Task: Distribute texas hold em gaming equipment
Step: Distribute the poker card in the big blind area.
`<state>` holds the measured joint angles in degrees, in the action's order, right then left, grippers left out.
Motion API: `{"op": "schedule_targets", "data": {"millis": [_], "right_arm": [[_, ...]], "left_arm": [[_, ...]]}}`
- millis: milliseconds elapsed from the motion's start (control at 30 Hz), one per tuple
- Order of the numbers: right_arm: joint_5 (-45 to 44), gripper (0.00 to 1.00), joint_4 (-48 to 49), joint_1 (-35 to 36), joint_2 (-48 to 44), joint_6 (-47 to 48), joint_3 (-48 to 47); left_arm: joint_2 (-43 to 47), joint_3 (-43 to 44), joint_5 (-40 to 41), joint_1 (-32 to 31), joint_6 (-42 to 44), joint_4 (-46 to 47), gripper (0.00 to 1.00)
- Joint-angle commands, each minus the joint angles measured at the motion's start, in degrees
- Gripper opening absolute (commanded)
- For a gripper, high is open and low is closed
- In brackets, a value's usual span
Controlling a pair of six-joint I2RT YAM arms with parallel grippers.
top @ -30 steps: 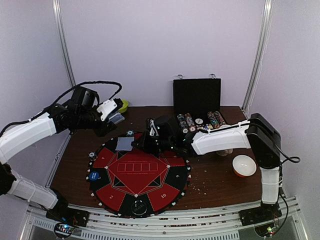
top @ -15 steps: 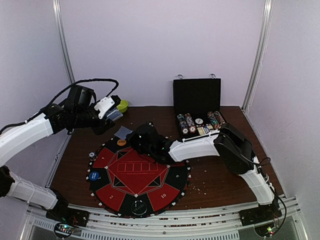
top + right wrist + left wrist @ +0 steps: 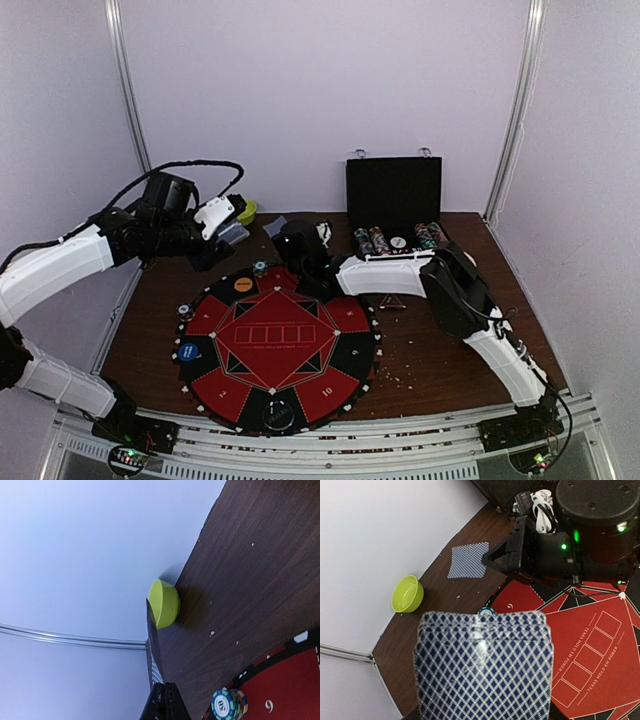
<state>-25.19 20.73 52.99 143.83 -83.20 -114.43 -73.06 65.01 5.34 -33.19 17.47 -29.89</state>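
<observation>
My left claw (image 3: pixel 226 228) hangs over the table's (image 3: pixel 430 350) far left corner, closed partway around a deck (image 3: pixel 482 667) of blue-checked cards; the deck fills the lower half of my left wrist view and hides my fingers behind it. My right claw (image 3: pixel 287 233) reaches across to the middle of the far edge, pinched tight on a single card (image 3: pixel 468 561) held clear of the wood; my right wrist camera sees that card edge-on. A green bowl (image 3: pixel 247 210) sits in the far left corner against the wall. The round red and black mat (image 3: pixel 275 340) lies toward the near edge, left of centre; a chip stack (image 3: pixel 261 268) stands at its far rim, an orange disc (image 3: pixel 243 285) lies just beside that on the mat, and a blue disc (image 3: pixel 188 351) is at its left rim. An open black case (image 3: pixel 393 192) stands at the far edge right of the middle, with rows of chips (image 3: pixel 375 242) in it; a small triangle (image 3: pixel 392 300) lies on the wood just right of the mat.
</observation>
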Motion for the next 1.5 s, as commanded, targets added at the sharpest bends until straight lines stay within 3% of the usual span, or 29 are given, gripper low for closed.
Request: {"op": "schedule_targets", "data": {"millis": [0,167,600,867,1033,1333,1467], "right_arm": [[-4.4,0.0,-6.3,-1.2,4.1,-4.8,-5.0],[-4.7,0.0,-10.8,-1.8,7.8,-8.1,-8.7],[-2.3,0.0,-11.6,-1.5,10.9,-15.6,-7.4],[-0.9,0.28,-9.0,-0.8,9.6,-15.6,-6.1],[1.3,0.3,-6.2,-0.5,7.5,-13.9,-4.4],[1.0,0.49,-2.1,-0.4,2.5,-12.9,3.7],[4.3,0.57,0.0,-0.3,-1.5,-6.9,7.2]], "left_arm": [[-0.4,1.1,0.2,0.5,0.9,3.1,0.51],[-1.0,1.0,0.3,0.6,1.2,3.2,0.51],[-1.2,1.3,-0.1,0.6,1.5,3.0,0.51],[-0.9,1.2,-0.1,0.7,1.7,3.0,0.51],[-0.8,1.2,-0.2,0.7,1.7,3.0,0.51],[-0.5,1.3,-0.4,0.8,1.8,2.6,0.51],[0.0,1.2,-0.2,0.8,2.3,2.7,0.51]]}}
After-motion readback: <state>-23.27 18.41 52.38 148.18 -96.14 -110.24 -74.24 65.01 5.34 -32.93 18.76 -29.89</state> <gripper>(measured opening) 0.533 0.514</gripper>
